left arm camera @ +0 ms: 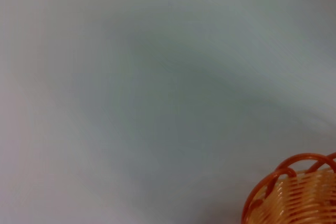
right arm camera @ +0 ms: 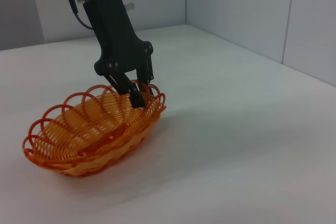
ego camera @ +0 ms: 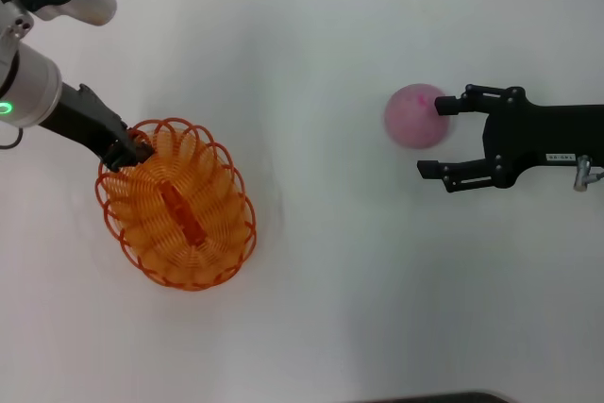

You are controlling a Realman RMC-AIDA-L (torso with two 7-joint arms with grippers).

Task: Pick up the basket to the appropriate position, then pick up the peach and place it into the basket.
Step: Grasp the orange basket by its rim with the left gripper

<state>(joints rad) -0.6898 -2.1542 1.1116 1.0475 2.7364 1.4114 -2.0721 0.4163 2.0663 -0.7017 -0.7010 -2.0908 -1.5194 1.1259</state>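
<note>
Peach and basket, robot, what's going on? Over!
Left gripper shut on the basket rim. Right gripper open, one finger at the peach, not gripping. Peach on the table, outside basket. Nothing between them.

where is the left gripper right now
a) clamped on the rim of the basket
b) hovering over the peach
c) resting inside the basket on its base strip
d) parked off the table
a: in the right wrist view the left gripper has its fingers closed over the looped rim of the basket, while the peach sits far off by the open right gripper.
</note>
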